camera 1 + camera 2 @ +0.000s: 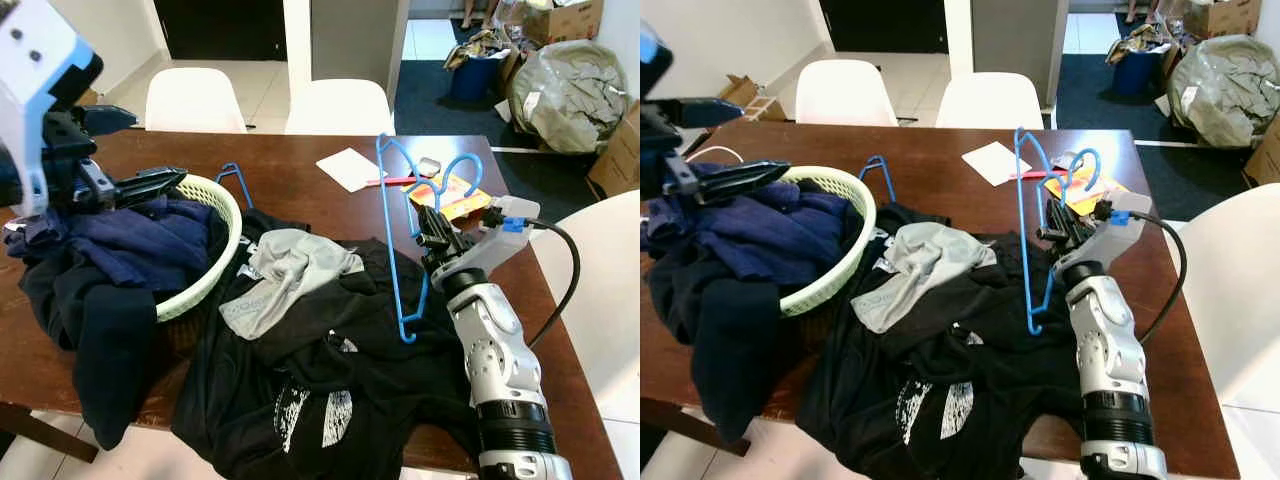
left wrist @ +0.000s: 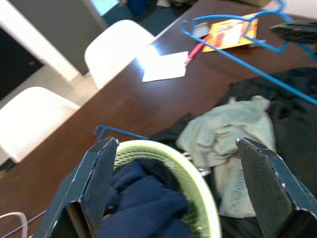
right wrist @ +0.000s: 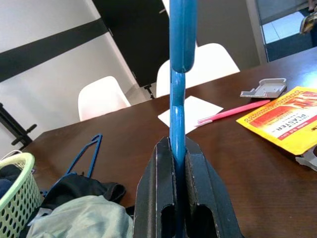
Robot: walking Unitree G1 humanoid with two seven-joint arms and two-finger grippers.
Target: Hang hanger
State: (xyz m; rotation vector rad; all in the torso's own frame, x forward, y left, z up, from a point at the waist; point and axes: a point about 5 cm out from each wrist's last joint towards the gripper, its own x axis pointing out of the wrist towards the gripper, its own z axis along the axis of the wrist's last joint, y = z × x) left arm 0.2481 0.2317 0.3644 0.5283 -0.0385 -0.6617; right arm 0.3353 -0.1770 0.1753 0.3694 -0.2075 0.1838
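Note:
My right gripper point(image 1: 432, 228) is shut on a blue wire hanger point(image 3: 176, 114), holding it upright above the brown table point(image 1: 300, 185), its lower corner point(image 1: 405, 333) down by the black clothes point(image 1: 330, 370). A grey shirt point(image 1: 285, 275) lies on that black pile. A second blue hanger point(image 1: 236, 180) lies on the table, partly under the clothes beside the light green basket point(image 1: 222, 205). Over the basket of dark blue clothes point(image 1: 130, 240), my left gripper point(image 2: 178, 173) hovers open with nothing between its fingers.
Two white chairs point(image 1: 195, 98) stand at the table's far side, another point(image 1: 605, 290) at the right. A white paper point(image 1: 347, 167), a pink pen point(image 3: 233, 112) and an orange packet point(image 3: 285, 124) lie past the hanger. Bags and boxes point(image 1: 570, 85) sit on the floor behind.

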